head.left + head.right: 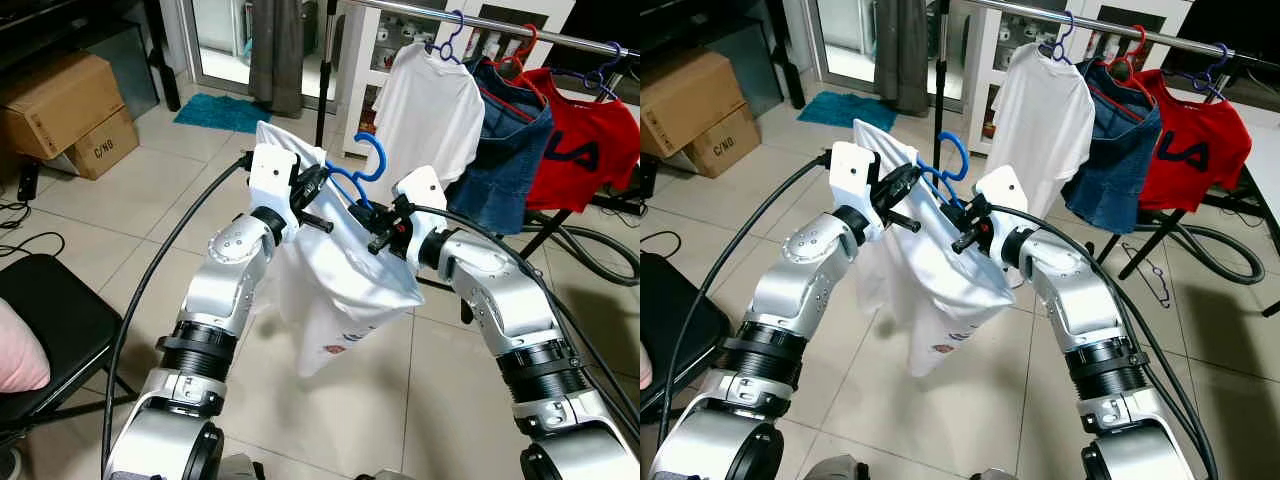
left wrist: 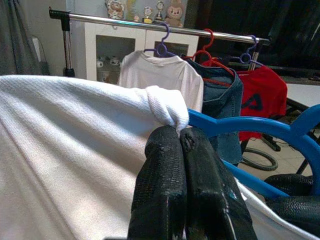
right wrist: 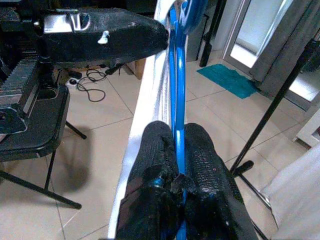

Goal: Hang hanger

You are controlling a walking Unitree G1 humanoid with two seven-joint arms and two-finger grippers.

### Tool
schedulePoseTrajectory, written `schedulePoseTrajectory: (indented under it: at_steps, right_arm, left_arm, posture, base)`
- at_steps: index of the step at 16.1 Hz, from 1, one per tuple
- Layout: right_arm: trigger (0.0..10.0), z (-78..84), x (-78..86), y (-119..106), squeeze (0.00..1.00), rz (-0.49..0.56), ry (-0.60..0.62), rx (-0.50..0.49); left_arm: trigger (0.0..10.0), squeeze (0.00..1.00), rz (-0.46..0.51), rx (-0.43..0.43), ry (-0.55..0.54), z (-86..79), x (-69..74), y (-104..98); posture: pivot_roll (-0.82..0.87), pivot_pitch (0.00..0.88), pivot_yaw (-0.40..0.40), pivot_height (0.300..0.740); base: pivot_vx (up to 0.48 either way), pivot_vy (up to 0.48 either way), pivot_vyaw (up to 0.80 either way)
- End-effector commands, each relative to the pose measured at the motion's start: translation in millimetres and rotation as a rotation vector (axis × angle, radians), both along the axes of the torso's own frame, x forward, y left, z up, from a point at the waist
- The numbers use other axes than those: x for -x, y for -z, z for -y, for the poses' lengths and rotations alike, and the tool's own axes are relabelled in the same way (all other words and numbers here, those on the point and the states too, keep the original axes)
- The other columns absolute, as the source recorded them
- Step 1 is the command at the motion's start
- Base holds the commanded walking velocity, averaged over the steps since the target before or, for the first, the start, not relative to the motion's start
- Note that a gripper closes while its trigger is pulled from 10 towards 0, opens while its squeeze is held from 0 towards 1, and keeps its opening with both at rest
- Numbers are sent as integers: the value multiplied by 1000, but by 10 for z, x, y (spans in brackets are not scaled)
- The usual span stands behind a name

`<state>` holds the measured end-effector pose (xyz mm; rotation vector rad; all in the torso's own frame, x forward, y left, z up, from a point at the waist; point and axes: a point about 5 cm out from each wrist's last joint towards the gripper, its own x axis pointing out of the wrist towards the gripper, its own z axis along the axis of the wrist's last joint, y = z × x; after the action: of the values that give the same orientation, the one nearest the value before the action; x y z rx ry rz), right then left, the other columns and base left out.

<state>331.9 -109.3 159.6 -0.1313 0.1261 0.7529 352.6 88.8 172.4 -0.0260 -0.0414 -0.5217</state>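
Both grippers are clamped on one load, held up in front of the robot's chest. On the left, the left gripper (image 1: 318, 190) has its two black fingers (image 2: 165, 175) pressed together on a fold of the white shirt (image 1: 330, 290) at one shoulder of the blue hanger (image 1: 362, 172). On the right, the right gripper (image 1: 383, 232) has its fingers (image 3: 205, 165) closed on the blue hanger's other arm, with the shirt edge hanging alongside. The shirt droops below between the two arms, and the blue hook rises above and between the grippers, pointing toward the far rail.

The clothes rail (image 1: 500, 28) runs across the far right, well apart from the load. To hang well, I judge the robot should keep both grips firm and level so the shirt does not slide off one shoulder. It should raise the hook above the bar before moving in, and aim for the bare stretch of rail left of the hung white T-shirt (image 1: 432, 105). It should let go only once the hook bears on the bar. A tilted hanger is the likely fault.

Counted from left to right:
- Two cardboard boxes (image 1: 60, 105), stacked at the far left.
- One black chair (image 1: 50, 320) at the near left.
- One teal mat (image 1: 222, 112) by the door.
- One held shirt on one blue hanger.
- Three hung garments on the rail: the white T-shirt, a denim piece (image 1: 505, 155) and a red shirt (image 1: 585, 155), each on its own hanger.
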Motion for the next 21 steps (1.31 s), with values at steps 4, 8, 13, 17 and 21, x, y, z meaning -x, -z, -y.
schedulePoseTrajectory:
  at_steps: [4,8,13,17,21]
  right_arm:
    - [0,194,-53,87,0,-56,112,92]
    - [0,256,-35,199,0,-116,146,137]
    - [0,456,-41,308,0,-216,291,175]
    - [0,504,-20,333,0,-241,320,176]
    - [0,411,-61,196,0,-190,318,105]
  left_arm:
    - [0,0,64,25,-13,20,100,-149]
    - [0,0,96,51,-77,-75,122,-230]
    - [0,0,147,-2,-278,-293,145,-293]
    - [0,0,296,-56,-498,-575,105,-515]
    - [0,0,52,-137,-62,6,271,-34]
  posture:
    - [-29,0,-77,740]
    - [-25,0,-78,740]
    - [-30,0,-70,740]
    - [-27,0,-70,740]
    - [-26,0,-67,740]
  base:
    - [0,0,0]
    - [0,0,0]
    - [0,0,0]
    - [0,0,0]
    - [0,0,0]
